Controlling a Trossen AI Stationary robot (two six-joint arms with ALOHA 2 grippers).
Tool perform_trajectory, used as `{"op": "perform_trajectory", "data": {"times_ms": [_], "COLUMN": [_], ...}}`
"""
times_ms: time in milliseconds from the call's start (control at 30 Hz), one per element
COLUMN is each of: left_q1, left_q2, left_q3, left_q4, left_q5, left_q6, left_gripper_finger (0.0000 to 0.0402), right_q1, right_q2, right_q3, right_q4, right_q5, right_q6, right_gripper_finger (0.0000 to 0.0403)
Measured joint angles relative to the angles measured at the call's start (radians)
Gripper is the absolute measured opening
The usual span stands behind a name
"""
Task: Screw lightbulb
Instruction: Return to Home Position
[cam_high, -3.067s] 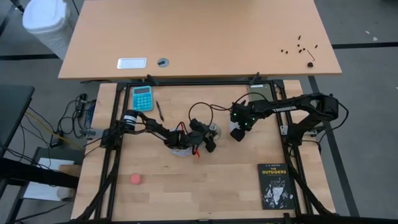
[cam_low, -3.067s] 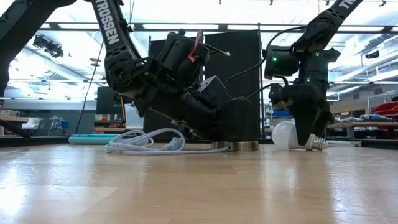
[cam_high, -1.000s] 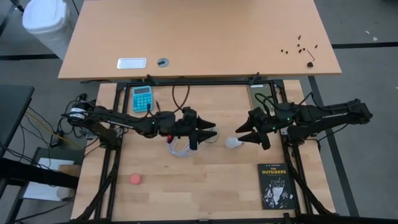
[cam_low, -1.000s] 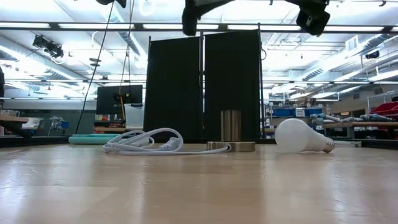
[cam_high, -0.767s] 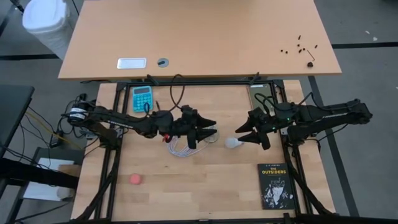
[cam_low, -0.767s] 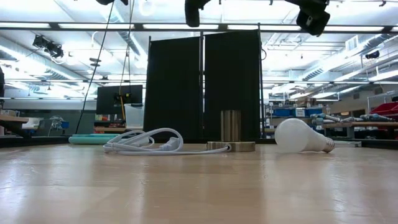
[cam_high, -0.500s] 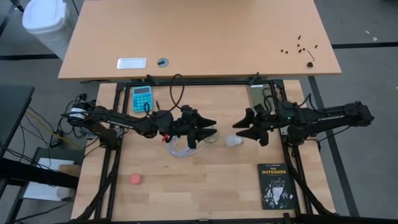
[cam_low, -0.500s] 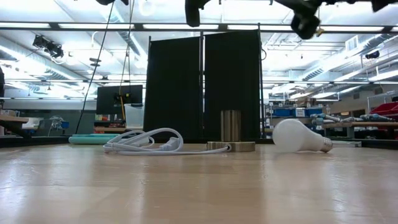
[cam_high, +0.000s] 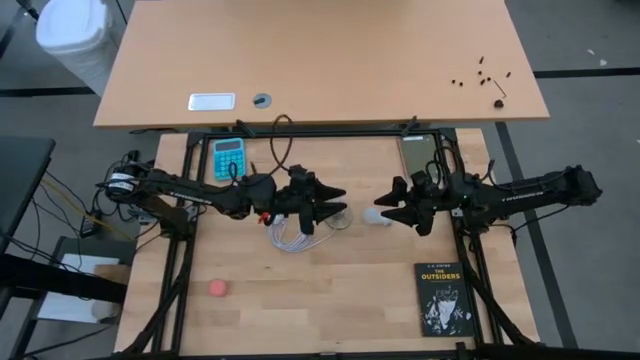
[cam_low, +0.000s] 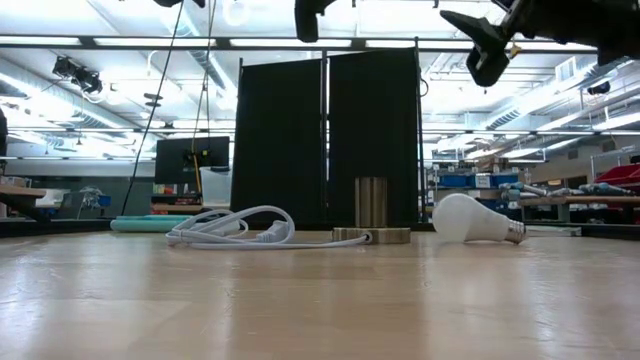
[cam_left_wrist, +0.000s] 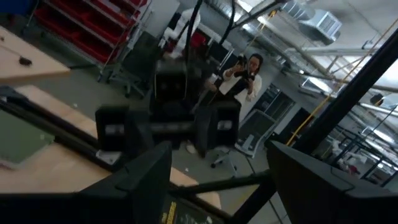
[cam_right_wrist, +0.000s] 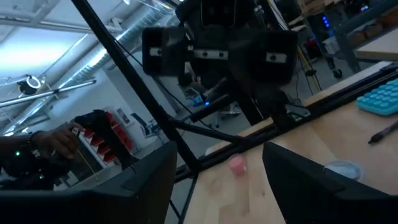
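The white lightbulb (cam_high: 371, 214) (cam_low: 470, 220) lies on its side on the table, metal base toward the right edge, touched by nothing. The round metal socket (cam_low: 372, 234) stands just left of it, its white cord (cam_high: 289, 236) coiled beside it. My left gripper (cam_high: 340, 204) (cam_left_wrist: 221, 180) hovers open high above the socket, pointing toward the right edge. My right gripper (cam_high: 383, 211) (cam_low: 478, 45) (cam_right_wrist: 217, 180) hovers open above the bulb, pointing toward the left edge. Both are empty.
A teal calculator (cam_high: 229, 157) and a pen (cam_high: 255, 177) lie at the far left, a pink ball (cam_high: 218, 287) at the near left, a black book (cam_high: 441, 299) at the near right. A person (cam_left_wrist: 252, 68) stands in the room beyond the table.
My right gripper has risen a long way and tipped up until it points about level, still open and now high above the table. The lightbulb has rolled slightly toward the far edge with nothing touching it.
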Motion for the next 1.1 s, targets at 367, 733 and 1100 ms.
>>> {"op": "perform_trajectory", "data": {"times_ms": [367,733,1100], "left_q1": [0.053,0.053,0.058], "left_q2": [-0.151,-0.311,-0.473], "left_q3": [0.000,-0.059,-0.331], "left_q4": [-0.047,0.037,0.126], "left_q5": [-0.003,-0.002,0.002], "left_q6": [0.000,0.000,0.000], "left_gripper_finger": [0.0269,0.0269,0.0269], "right_q1": [0.000,0.000,-0.001], "right_q2": [0.000,0.000,0.000], "right_q3": [-0.068,-0.071,-0.071], "right_q4": [0.036,0.054,0.111], "right_q5": [0.001,0.004,0.004], "right_q6": [0.000,0.000,0.000], "right_gripper_finger": [0.0250,0.0249,0.0249]}}
